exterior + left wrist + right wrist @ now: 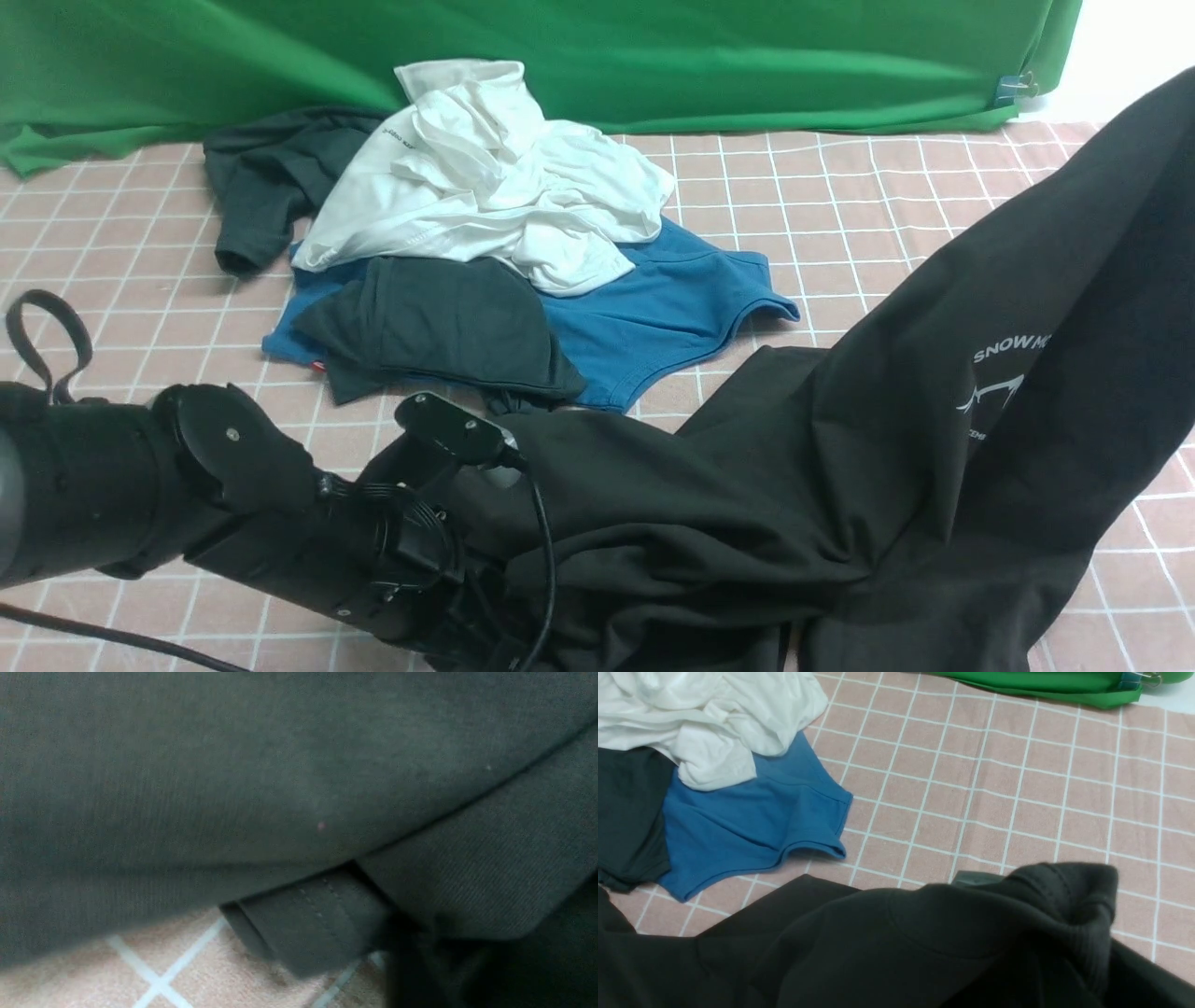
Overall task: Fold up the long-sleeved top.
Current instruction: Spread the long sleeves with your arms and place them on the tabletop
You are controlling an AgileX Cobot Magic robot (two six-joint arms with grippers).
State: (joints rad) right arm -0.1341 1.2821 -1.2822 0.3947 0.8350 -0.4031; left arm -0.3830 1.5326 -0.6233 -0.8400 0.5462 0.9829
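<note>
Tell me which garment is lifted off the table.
The black long-sleeved top, slanting up at right; white shirt, blue top and dark tee lie heaped behind.

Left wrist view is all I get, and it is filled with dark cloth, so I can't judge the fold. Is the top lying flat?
Observer: No. In the front view the long-sleeved top rises off the table toward the robot's right, its white print facing the camera.
Operator: And the low end?
Observer: It lies bunched under the left arm, whose jaws are buried.
Operator: Anything else nearby?
Observer: A white shirt heaped on a blue garment, farther back on the table.
</note>
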